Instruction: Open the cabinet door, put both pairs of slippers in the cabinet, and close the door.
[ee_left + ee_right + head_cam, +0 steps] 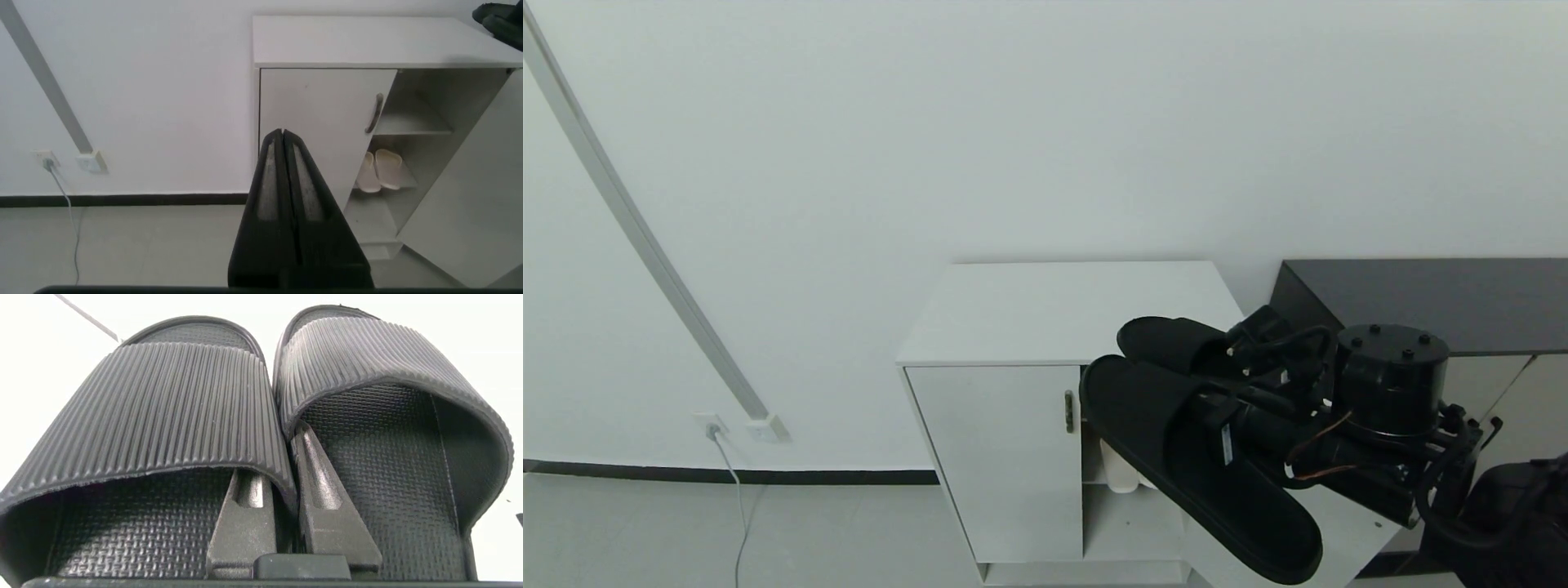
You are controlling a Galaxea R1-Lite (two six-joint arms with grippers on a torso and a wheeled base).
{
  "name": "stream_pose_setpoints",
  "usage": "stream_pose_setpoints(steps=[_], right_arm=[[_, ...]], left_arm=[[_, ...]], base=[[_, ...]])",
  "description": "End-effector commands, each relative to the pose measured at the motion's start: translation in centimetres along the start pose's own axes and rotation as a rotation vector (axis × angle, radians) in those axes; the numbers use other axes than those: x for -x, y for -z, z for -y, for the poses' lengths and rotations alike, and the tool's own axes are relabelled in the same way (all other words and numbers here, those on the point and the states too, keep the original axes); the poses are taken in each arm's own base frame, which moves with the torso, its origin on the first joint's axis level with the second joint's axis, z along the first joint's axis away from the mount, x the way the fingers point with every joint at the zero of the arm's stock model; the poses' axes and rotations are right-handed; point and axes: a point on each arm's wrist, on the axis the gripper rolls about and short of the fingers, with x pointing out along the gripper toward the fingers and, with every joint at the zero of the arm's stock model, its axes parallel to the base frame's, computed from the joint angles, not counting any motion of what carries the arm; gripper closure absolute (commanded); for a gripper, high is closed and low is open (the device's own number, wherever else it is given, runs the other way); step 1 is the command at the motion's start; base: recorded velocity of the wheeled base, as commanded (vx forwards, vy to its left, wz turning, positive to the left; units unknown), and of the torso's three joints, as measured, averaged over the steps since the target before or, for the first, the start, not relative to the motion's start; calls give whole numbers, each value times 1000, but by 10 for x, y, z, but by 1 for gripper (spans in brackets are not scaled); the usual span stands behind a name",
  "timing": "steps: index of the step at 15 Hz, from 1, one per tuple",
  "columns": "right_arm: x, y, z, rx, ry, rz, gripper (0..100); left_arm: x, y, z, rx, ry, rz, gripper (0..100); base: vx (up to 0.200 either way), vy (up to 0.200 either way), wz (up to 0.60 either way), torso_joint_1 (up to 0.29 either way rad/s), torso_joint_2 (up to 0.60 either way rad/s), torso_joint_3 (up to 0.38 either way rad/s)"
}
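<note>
The white cabinet (1054, 314) stands against the wall with its left door (1001, 457) closed and its right door (478, 180) swung open. A pair of white slippers (384, 170) lies on an inner shelf. My right gripper (1217, 408) holds a pair of black slippers (1176, 425) in the air in front of the open right side. In the right wrist view its fingers (323, 506) reach under the ribbed straps (147, 408) and pinch the two slippers together. My left gripper (283, 139) is shut on nothing, some way in front of the closed door.
A metal handle (1069, 411) sits on the closed door's edge. A dark cabinet (1421, 294) stands to the right of the white one. A wall socket with a cable (712, 426) and a slanted conduit (629, 212) are on the left, above bare grey floor (768, 531).
</note>
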Motion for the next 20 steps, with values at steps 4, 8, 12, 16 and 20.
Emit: stream_pose_setpoints(steps=[4, 8, 12, 16, 20], right_arm=[[0, 1, -1, 1, -2, -2, 100], [-1, 3, -1, 2, -3, -8, 100], [-3, 4, -1, 2, -1, 10, 100], [-4, 4, -1, 2, 2, 13, 100], [-4, 5, -1, 2, 0, 10, 100]], left_arm=[[0, 0, 0, 0, 0, -2, 100], [0, 0, 0, 2, 0, -2, 100], [0, 0, 0, 2, 0, -2, 100], [0, 0, 0, 2, 0, -2, 100], [0, 0, 0, 2, 0, -2, 100]], base=[[0, 0, 0, -146, 337, 177], [0, 0, 0, -156, 356, 199], [0, 0, 0, -163, 381, 215], [0, 0, 0, -206, 481, 266], [0, 0, 0, -227, 551, 320]])
